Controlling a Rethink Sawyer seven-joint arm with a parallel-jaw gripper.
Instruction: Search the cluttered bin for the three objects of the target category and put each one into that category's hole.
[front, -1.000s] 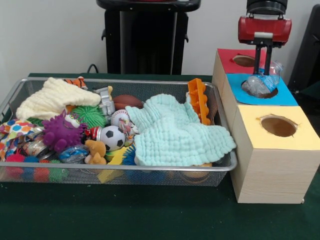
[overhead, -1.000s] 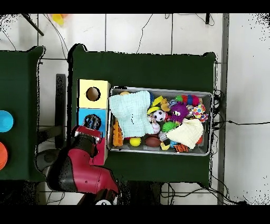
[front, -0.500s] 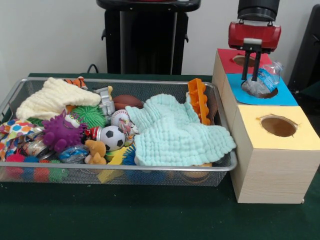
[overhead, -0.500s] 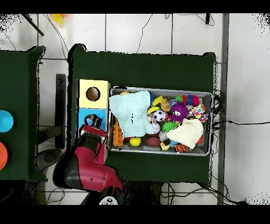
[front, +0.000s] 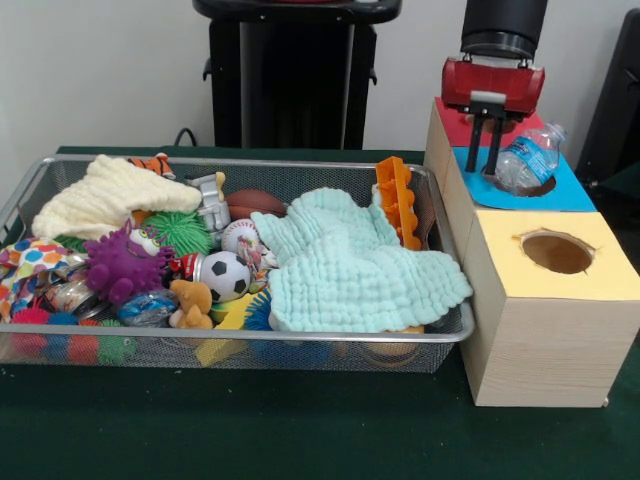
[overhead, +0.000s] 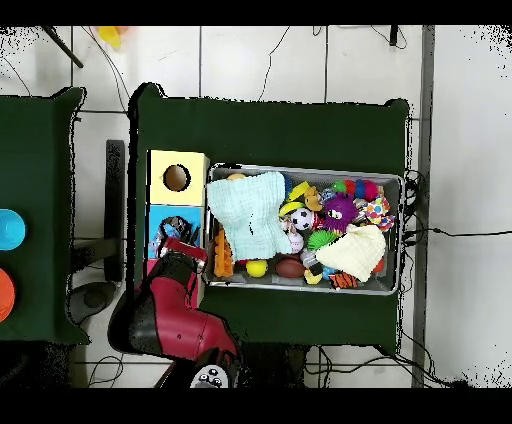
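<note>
The gripper (front: 483, 160) hangs above the near-left part of the blue-topped box (front: 575, 190), its jaws spread and holding nothing — the two black fingers (front: 471, 148) stand clear of the plastic water bottle (front: 528, 160). That bottle sits tilted in the hole (front: 530, 186), its cap end up and poking out to the right. Left of the boxes on the green worktop (front: 300, 430), the cluttered bin (front: 240, 345) holds a pale-green cloth (front: 350, 265), a soccer ball (front: 224, 275), a purple spiky toy (front: 122, 264) and more.
</note>
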